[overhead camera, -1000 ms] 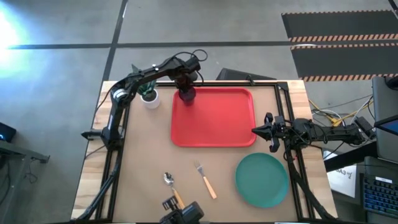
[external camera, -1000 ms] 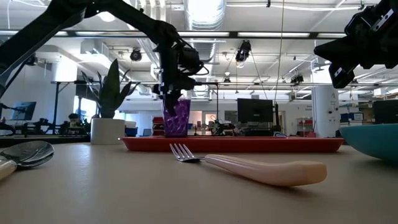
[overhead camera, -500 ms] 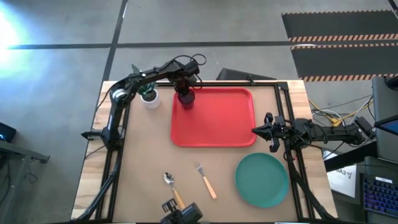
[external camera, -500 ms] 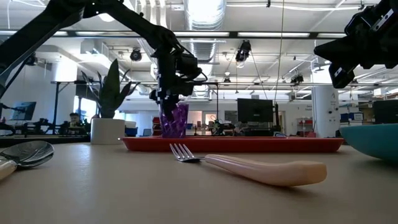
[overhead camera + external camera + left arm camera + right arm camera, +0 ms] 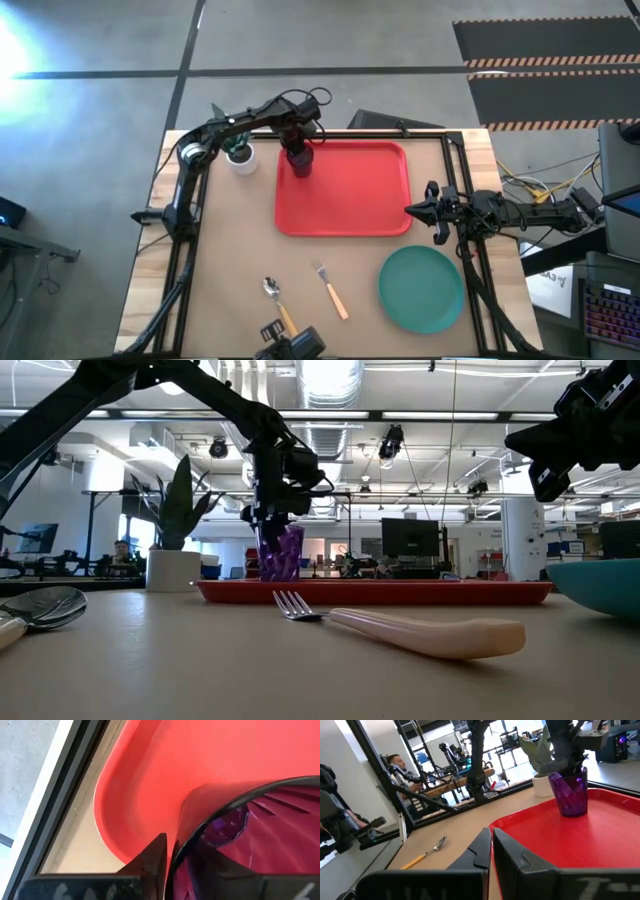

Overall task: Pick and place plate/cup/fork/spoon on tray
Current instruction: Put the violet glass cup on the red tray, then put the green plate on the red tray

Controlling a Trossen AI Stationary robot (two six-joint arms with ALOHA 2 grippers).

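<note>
The small dark purple translucent cup is stood upright in the upper left corner of the large flat red plastic tray. The left end effector is placed at the cup's rim; its fingers are slightly parted; whether they are opening cannot be told. The right end effector is kept shut at the tray's right edge. The round teal-green plate, orange-handled fork and spoon are laid on the table in the lower frame.

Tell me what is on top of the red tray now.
Only the cup stands on the tray, at a far corner, with the left gripper over it. The cup's inside is hidden by the fingers.
</note>
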